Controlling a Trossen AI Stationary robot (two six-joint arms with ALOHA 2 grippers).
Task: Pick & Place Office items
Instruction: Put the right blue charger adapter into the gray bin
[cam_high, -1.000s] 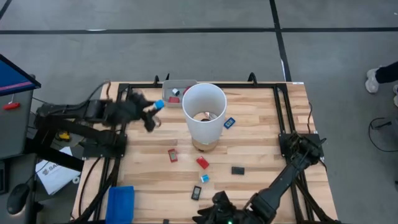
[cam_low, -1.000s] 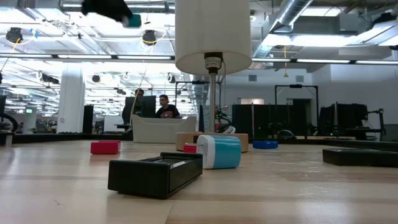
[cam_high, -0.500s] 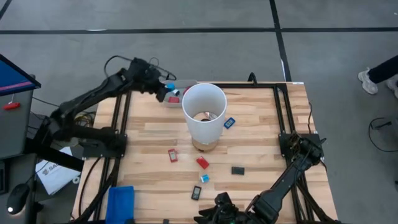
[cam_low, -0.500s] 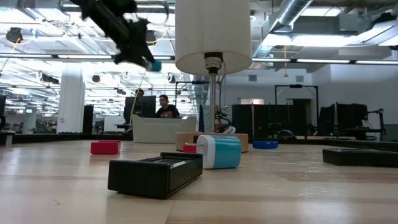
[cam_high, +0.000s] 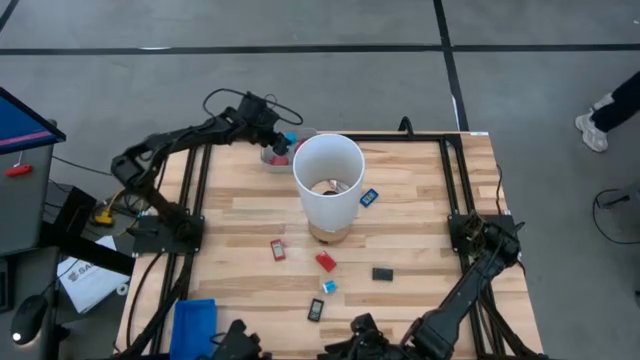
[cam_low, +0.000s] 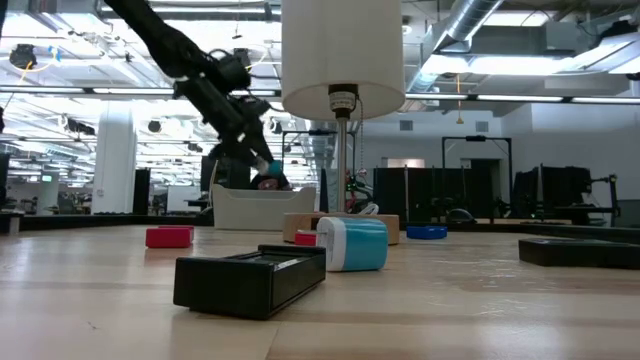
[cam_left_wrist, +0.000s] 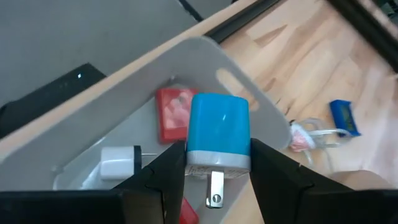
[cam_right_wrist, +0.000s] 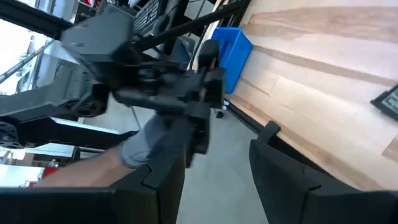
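My left gripper (cam_high: 287, 141) (cam_left_wrist: 217, 171) is shut on a light blue plug block (cam_left_wrist: 218, 132) with a white base and a metal prong, above the grey tray (cam_high: 266, 160) at the table's far edge. A red piece (cam_left_wrist: 173, 112) and a small white plug (cam_left_wrist: 120, 163) lie in that tray. Loose on the wood are red (cam_high: 277, 249) (cam_high: 325, 262), black (cam_high: 382, 273) (cam_high: 314, 310) and blue (cam_high: 368, 197) (cam_high: 328, 287) pieces. My right gripper (cam_right_wrist: 217, 171) stands open off the near edge, with nothing between its fingers. My left gripper pinches the plug block by its two sides at the white base end (cam_left_wrist: 194, 160), between its two fingers. The fingers slant down from the table's left. The blue body sticks out ahead of the fingers, the prong (cam_left_wrist: 214, 188) faces back, and the block hangs clear over the tray.
A tall white cylinder (cam_high: 327, 183) stands mid-table beside the grey tray, close to my left arm. A blue tray (cam_high: 194, 326) sits at the near left corner. A person's hand (cam_right_wrist: 146, 146) with a dark device shows past the near edge.
My left gripper has swung from over the table's left part toward the far edge and the right. It has come down over the grey tray with the light blue block still between its fingers, and its wrist has rolled on the way.
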